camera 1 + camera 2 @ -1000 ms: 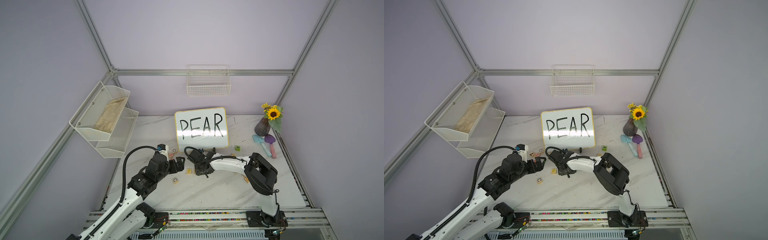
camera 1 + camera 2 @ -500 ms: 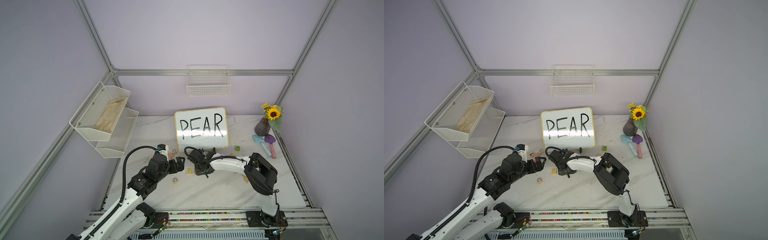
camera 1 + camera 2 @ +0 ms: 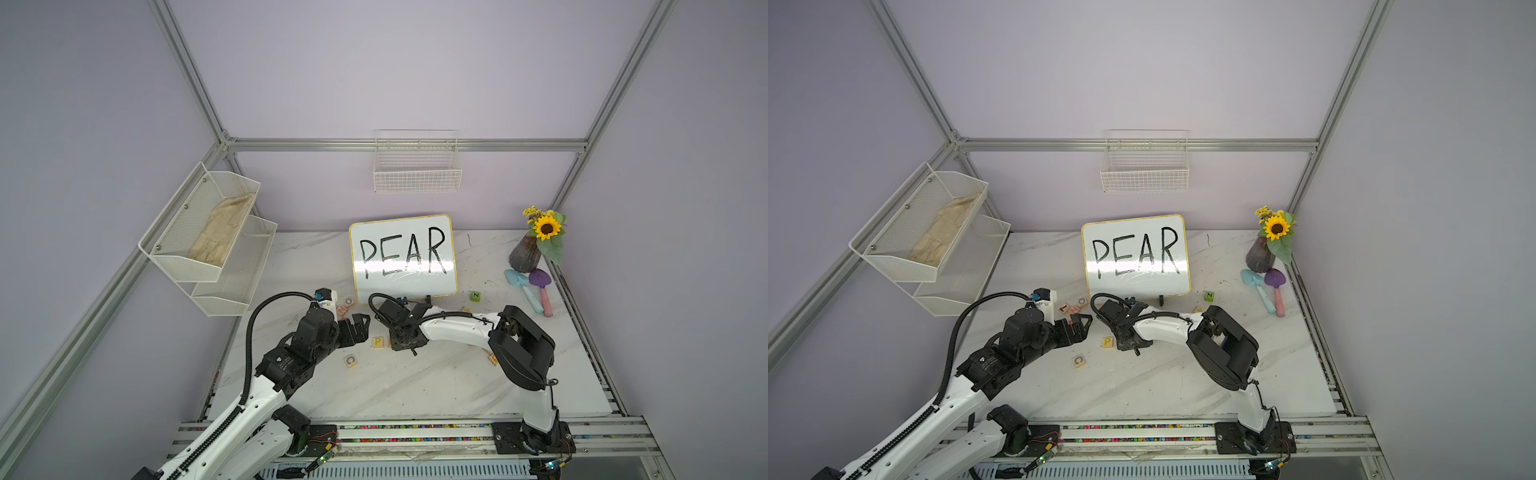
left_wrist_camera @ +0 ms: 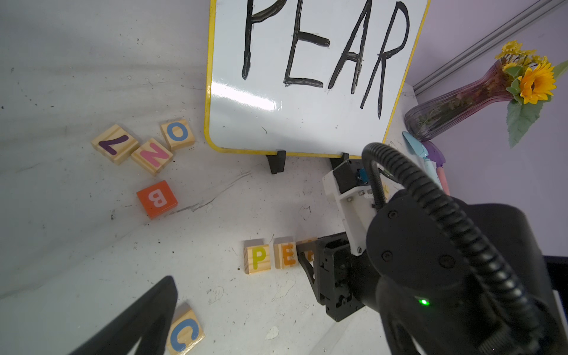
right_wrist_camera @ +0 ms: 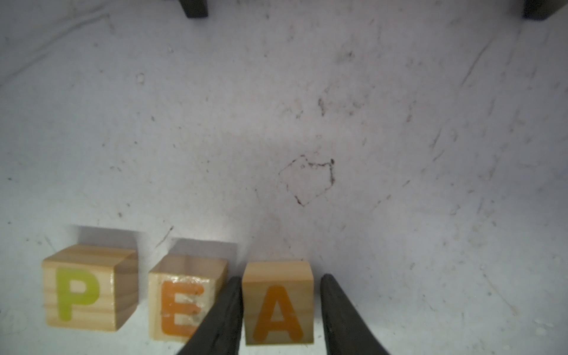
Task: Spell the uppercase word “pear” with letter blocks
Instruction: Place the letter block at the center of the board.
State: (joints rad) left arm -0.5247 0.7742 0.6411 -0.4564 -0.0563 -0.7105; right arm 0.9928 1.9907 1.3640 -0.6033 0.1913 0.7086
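The third letter is being set in place. The P block [image 5: 89, 289], the E block [image 5: 184, 295] and the A block [image 5: 278, 304] are lined up in reading order near the middle of the table [image 5: 307, 123], in front of the whiteboard [image 3: 403, 257] that is propped toward the back edge. The A block is straddled by the right gripper [image 5: 278, 278], whose jaws are judged loose rather than clamped (one finger [image 5: 227, 307] lies against the block, while a sliver of table is seen between the block and the opposite finger). The block is seated flat on the table, just beside the E block, with a narrow gap between them. The left gripper [image 3: 360, 328] is held spread wide and empty above the table, on the left-edge side of the P block and near the C block [image 3: 350, 360]. Three letters are judged placed, with one remaining. For the next move, a straight lift clear of the A block is called for, so that the row is not nudged. The R block must then be found (it cannot be picked out in any view) and set just beside the A block, toward the right edge.
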